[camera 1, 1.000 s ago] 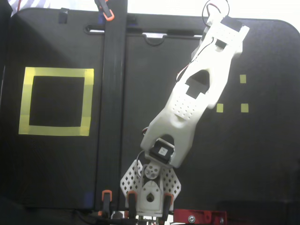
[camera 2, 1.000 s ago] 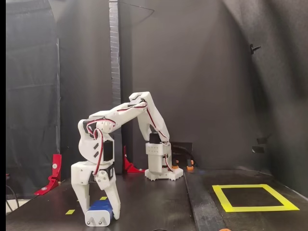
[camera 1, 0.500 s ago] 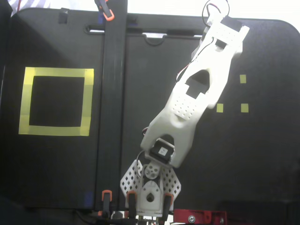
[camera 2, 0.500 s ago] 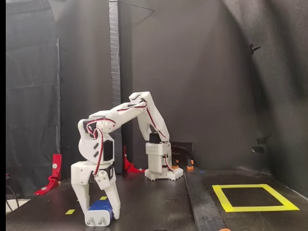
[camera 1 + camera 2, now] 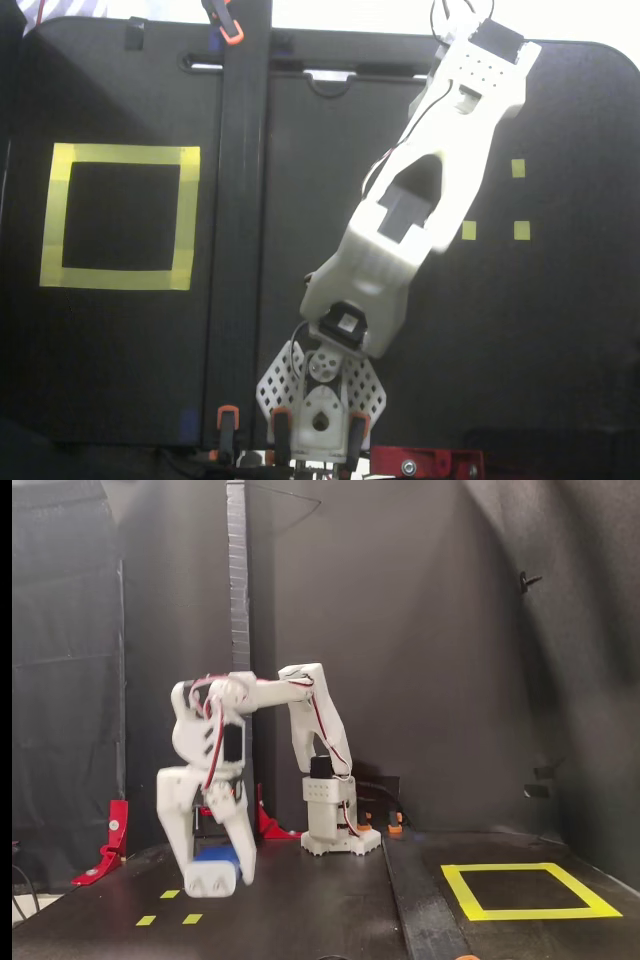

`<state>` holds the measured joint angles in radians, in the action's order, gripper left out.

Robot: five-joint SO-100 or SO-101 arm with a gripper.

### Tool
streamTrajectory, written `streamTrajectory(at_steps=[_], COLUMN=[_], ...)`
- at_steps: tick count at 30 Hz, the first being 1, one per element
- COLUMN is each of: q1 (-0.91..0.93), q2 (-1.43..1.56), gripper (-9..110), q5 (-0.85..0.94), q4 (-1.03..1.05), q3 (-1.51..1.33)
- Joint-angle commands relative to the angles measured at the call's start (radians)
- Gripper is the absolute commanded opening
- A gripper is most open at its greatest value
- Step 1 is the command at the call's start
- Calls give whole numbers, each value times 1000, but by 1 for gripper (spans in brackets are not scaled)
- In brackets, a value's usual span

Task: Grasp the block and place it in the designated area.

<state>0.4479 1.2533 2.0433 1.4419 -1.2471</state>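
Observation:
In a fixed view from the side, my gripper (image 5: 213, 884) points down at the left of the table. Its white fingers (image 5: 176, 825) are closed around the dark-blue block (image 5: 218, 857), held low over the black surface; I cannot tell whether it touches. In a fixed view from above, the white arm (image 5: 420, 210) reaches to the upper right and hides both the gripper and the block. The designated area, a large yellow tape square (image 5: 120, 155), lies at the left of that view and at the right of the side view (image 5: 527, 914), far from the gripper.
Small yellow tape squares (image 5: 518, 168) (image 5: 170, 893) lie around the gripper's spot. A black vertical beam (image 5: 238, 220) crosses the table between the arm and the big square. The arm's base (image 5: 330, 820) stands at the back, with red clamps (image 5: 112, 840) at the left edge.

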Motion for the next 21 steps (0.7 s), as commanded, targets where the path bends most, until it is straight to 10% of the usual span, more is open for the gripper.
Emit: streamTrajectory(at_steps=[1, 21], q1=[0, -74], q2=[98, 453], gripper=[18, 18], q5=[-6, -21], q4=[49, 138], q3=[11, -301])
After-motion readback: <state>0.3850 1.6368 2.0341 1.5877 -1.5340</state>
